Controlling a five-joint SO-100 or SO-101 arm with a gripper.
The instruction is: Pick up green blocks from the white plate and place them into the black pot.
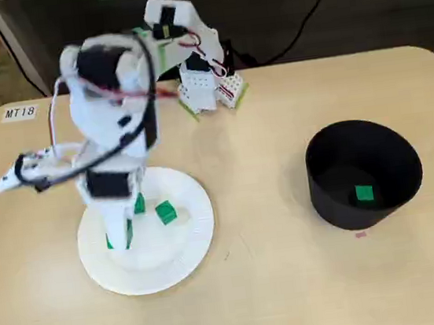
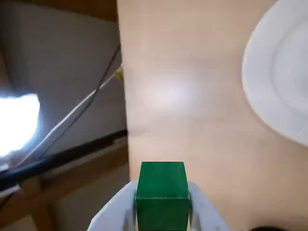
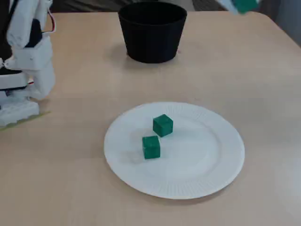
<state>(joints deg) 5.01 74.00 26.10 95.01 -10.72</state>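
My gripper [image 2: 162,199] is shut on a green block [image 2: 162,185], which sits between its white fingers in the wrist view. In both fixed views the gripper [image 1: 119,238] [image 3: 237,4] hangs raised above the table, with the held block [image 3: 245,4] at the top right edge of one. Two more green blocks [image 3: 162,125] [image 3: 151,146] lie on the plate; the arm partly covers one [image 1: 137,204] and the other [image 1: 165,212] is plain. The black pot [image 1: 328,196] [image 3: 151,35] stands apart with one green block [image 1: 364,193] inside.
The arm's base [image 1: 208,88] [image 3: 19,108] is fixed at the table's edge. A white label [image 1: 19,113] is stuck near one corner. The wrist view shows the table edge [image 2: 122,110] with cables and floor beyond it.
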